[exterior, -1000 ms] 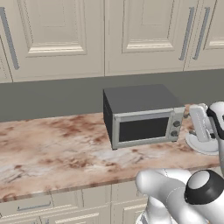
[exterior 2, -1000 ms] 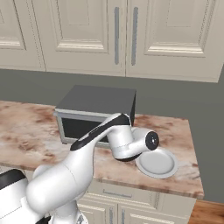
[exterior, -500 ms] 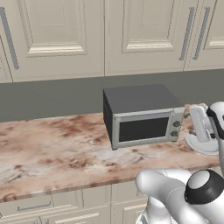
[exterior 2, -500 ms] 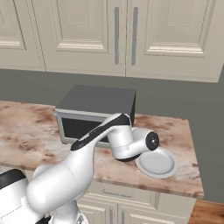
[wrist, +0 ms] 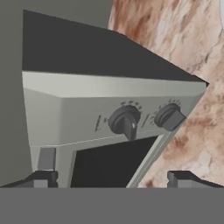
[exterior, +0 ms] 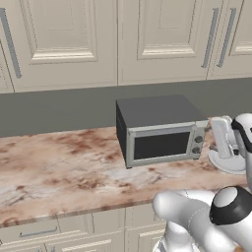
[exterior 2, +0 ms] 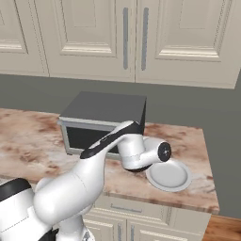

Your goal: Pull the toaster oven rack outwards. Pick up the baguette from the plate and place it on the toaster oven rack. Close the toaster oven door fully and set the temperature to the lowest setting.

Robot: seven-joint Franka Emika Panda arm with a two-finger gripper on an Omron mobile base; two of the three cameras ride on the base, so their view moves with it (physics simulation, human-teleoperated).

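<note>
The toaster oven [exterior: 160, 129] stands on the counter with its door [exterior: 161, 145] shut, the dark window facing me. Behind the door, the rack is hidden. Two round knobs [wrist: 124, 120] sit on the silver front panel, close in the hand view. My gripper [exterior: 217, 133] hovers just right of the oven's knob end, open, its fingertips [wrist: 41, 177] spread wide with nothing between them. The white plate [exterior 2: 168, 175] lies bare on the counter to the oven's right, below my hand. The baguette is out of view.
Cream wall cabinets [exterior: 147, 39] hang above a grey backsplash. The marbled counter [exterior: 59, 162] stretches left of the oven, and its right end [exterior 2: 209, 188] lies just past the plate. My own arm [exterior 2: 94, 169] crosses in front of the oven in the right base view.
</note>
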